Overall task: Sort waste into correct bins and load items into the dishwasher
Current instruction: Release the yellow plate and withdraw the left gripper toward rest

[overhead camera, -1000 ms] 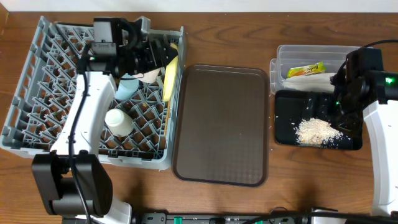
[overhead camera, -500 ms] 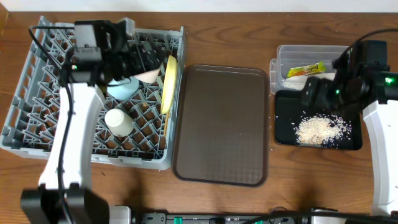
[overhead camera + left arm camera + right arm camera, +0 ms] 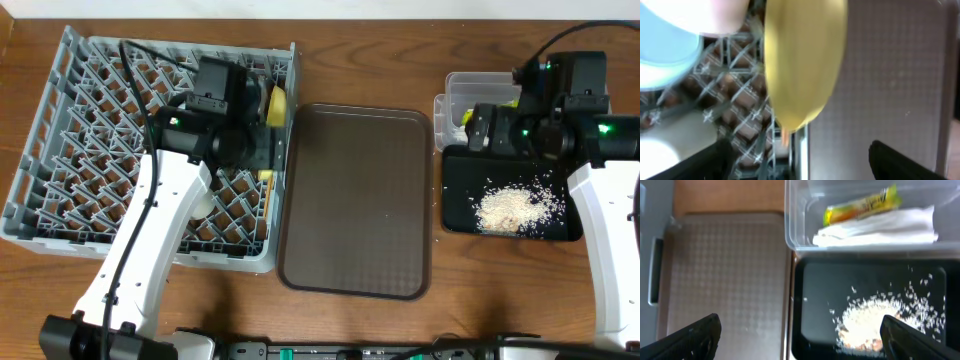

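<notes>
The grey dish rack (image 3: 70, 150) holds the yellow plate (image 3: 805, 60) on edge by its right wall. A light blue bowl (image 3: 665, 55), a white-beige bowl (image 3: 720, 12) and a white cup (image 3: 655, 155) sit beside the plate. My left gripper (image 3: 800, 167) is open and empty, over the rack's right edge (image 3: 262, 150). The wrapper (image 3: 862, 205) and napkin (image 3: 880, 227) lie in the clear tub (image 3: 455, 95). Rice scraps (image 3: 875, 322) lie in the black tray (image 3: 460, 215). My right gripper (image 3: 800, 345) is open and empty over that tray's left end (image 3: 478, 128). I cannot make out the chopsticks.
The large brown serving tray (image 3: 355, 200) lies bare between the rack and the bins. It also shows in the left wrist view (image 3: 890, 75) and in the right wrist view (image 3: 725, 275). Brown wooden table (image 3: 360, 60) lies all round.
My left arm has moved back toward me along the rack's right side and now covers the bowls from overhead. My right gripper has moved up and left, off the rice pile toward the tub.
</notes>
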Controlling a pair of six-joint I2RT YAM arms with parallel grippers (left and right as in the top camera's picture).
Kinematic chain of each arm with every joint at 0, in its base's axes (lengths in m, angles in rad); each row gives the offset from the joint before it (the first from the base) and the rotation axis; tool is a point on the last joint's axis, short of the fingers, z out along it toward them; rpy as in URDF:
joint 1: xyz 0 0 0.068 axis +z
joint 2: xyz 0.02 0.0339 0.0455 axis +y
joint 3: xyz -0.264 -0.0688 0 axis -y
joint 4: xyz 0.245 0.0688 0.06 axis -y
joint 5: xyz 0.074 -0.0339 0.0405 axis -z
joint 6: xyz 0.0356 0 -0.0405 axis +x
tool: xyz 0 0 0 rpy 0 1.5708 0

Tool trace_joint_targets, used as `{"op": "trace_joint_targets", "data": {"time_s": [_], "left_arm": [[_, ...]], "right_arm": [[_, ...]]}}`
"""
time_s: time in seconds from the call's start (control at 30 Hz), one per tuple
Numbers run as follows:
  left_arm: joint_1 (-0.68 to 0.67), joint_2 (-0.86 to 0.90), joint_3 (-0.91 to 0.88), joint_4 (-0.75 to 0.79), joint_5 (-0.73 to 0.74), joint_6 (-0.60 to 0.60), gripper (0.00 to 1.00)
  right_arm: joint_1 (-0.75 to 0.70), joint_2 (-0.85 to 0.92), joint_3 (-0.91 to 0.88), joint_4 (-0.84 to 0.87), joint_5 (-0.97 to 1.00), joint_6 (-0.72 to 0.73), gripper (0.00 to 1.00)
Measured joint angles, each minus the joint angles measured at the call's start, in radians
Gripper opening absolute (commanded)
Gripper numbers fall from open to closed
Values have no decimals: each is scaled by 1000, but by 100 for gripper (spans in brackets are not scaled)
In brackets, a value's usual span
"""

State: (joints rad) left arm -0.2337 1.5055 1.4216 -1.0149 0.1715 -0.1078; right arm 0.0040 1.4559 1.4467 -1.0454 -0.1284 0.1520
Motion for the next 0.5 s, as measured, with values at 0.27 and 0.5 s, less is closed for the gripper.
{"op": "trace_joint_targets", "data": {"time_s": [0.27, 0.5], "left_arm": [[0, -21, -19, -78, -32, -5, 89], [0, -285, -226, 55, -43, -10, 89]], "right_arm": [[0, -9, -12, -77, 12, 0, 99], [0, -222, -240, 88, 17, 0, 98]]}}
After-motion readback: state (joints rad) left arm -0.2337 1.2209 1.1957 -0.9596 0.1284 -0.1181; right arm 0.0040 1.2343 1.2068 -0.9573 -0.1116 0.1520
